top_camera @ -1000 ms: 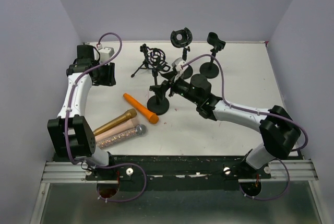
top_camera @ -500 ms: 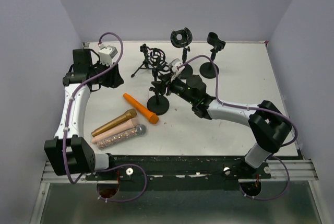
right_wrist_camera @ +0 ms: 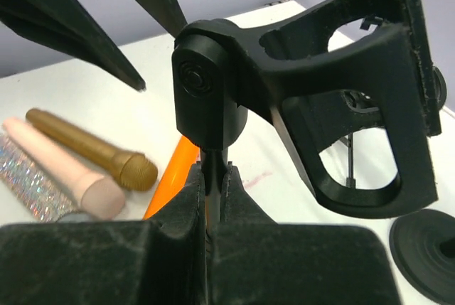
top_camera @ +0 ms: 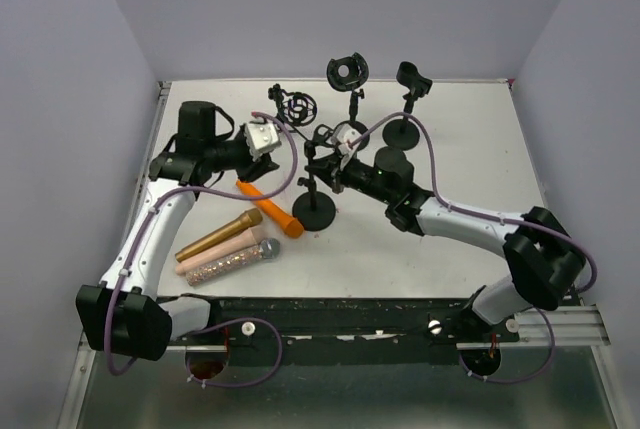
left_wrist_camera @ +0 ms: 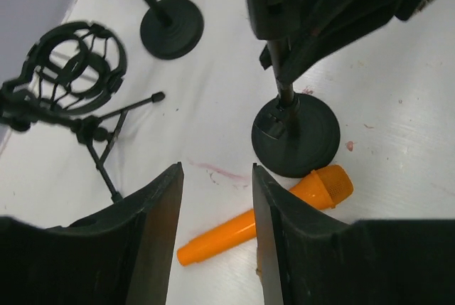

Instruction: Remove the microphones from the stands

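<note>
Right now the right gripper [right_wrist_camera: 212, 202] is clenched on the thin post of the stand [right_wrist_camera: 213, 84], just below its clip. The left gripper [left_wrist_camera: 217, 177] hangs with its jaws parted above the orange microphone [left_wrist_camera: 323, 188], which lies flat on the table [left_wrist_camera: 398, 92] just beside the stand's round base.

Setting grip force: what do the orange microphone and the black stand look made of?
Orange microphone: likely plastic, smooth and matte; even colour, no glare. Stand, clip included: probably moulded black plastic, matte, with rough-looking edges.
</note>
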{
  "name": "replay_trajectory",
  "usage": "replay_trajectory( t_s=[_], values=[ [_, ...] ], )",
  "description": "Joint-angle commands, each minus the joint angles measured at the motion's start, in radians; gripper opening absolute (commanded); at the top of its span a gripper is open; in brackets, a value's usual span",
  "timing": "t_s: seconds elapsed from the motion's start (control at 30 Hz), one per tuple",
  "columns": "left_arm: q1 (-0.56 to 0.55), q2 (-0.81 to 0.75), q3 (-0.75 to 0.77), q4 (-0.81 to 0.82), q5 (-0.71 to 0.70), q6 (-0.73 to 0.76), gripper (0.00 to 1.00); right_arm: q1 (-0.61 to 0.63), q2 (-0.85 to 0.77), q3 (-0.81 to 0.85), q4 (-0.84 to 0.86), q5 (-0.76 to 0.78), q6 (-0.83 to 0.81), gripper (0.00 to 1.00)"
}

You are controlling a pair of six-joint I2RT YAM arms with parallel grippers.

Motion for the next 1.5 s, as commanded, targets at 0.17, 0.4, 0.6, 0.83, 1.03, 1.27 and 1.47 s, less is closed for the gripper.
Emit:
replay_trajectory(
  t_s=[0.17, 0.4, 0.6, 0.83, 1.03, 1.27, 1.47],
  values=[
    [-0.289, -0.075, -0.322, 0.369, -0.108, 0.461, 0.47, -0.1, -0.238, -0.146, -0.171, -0.257, -0.119, 0.01],
    [-0.464, -0.063, -0.54, 0.708, -0.214, 0.557, 0.45, -0.156, -0.295, -0.179, -0.263, -0.348, -0.201, 0.01],
    [-0.503, 0.017, -0.502, 0.745, -0.279, 0.541, 0.42, -0.156, -0.312, -0.2, -0.271, -0.357, -0.22, 0.01],
    [-0.504, 0.033, -0.507, 0.764, -0.302, 0.569, 0.4, -0.156, -0.303, -0.196, -0.268, -0.356, -0.229, 0.0],
    [-0.518, 0.053, -0.504, 0.764, -0.303, 0.574, 0.4, -0.156, -0.296, -0.191, -0.263, -0.356, -0.232, 0.01],
    [-0.527, 0.096, -0.493, 0.805, -0.306, 0.593, 0.34, -0.156, -0.299, -0.197, -0.263, -0.353, -0.226, 0.0],
    [-0.532, 0.108, -0.442, 0.77, -0.294, 0.523, 0.06, -0.157, -0.306, -0.208, -0.265, -0.339, -0.228, 0.01]
  ],
)
